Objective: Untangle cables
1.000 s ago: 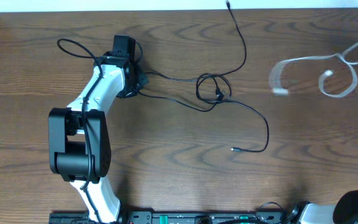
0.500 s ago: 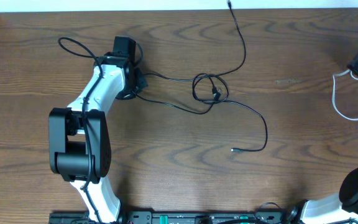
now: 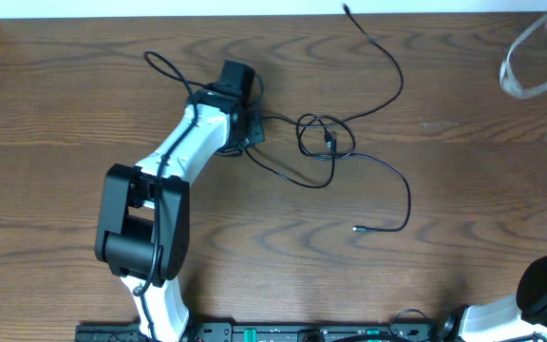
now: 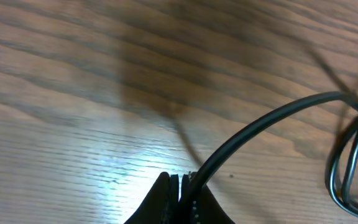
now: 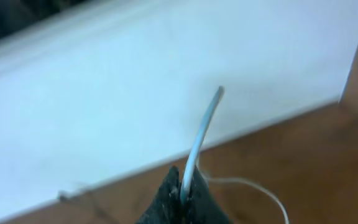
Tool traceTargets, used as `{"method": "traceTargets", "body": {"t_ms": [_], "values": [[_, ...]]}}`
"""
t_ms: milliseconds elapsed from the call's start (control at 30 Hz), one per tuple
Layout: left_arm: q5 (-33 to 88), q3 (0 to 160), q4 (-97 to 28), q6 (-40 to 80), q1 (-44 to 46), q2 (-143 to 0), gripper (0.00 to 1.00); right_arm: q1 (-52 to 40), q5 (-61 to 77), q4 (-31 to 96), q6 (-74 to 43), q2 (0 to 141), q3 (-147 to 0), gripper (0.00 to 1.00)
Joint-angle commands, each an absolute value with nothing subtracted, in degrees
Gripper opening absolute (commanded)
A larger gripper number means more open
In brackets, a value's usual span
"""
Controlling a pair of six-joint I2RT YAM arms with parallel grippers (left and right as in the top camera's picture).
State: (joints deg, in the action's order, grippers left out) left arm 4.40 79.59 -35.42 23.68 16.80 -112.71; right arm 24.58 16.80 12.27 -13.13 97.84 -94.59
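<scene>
Sweeping rightward across the table (image 3: 55, 104), the left arm (image 3: 190, 142) has carried its end of the black cord (image 3: 387, 171) toward the middle. The white cord (image 3: 528, 65) has gone up to the far right corner, blurred and well apart from the black one. Separation looks nearly done, though the black cord's small loop (image 3: 325, 142) remains. The left gripper (image 4: 180, 182) is clamped on black, the right gripper (image 5: 186, 186) on white.
</scene>
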Motion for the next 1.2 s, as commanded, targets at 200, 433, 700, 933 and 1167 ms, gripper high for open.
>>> {"method": "traceTargets", "body": {"t_ms": [200, 433, 700, 933, 1167], "values": [[4.5, 80.6, -35.4, 22.8, 17.1, -113.1, 0.10, 27.6, 11.9, 9.5, -13.3, 106.4, -100.7, 0.01], [4.5, 80.6, -35.5, 23.0, 18.0, -113.1, 0.10, 31.4, 11.9, 27.8, -9.1, 124.4, -122.2, 0.01], [4.5, 80.6, -35.5, 23.0, 18.4, -113.1, 0.09, 34.1, 11.5, 35.9, -8.1, 136.5, -132.1, 0.01], [4.5, 80.6, -35.5, 23.0, 18.5, -113.1, 0.09, 34.0, 8.9, 34.7, -2.7, 139.2, -132.0, 0.85], [4.5, 80.6, -35.5, 23.0, 18.5, -113.1, 0.09, 34.1, 9.0, 39.1, -3.0, 139.1, -133.6, 0.99]]}}
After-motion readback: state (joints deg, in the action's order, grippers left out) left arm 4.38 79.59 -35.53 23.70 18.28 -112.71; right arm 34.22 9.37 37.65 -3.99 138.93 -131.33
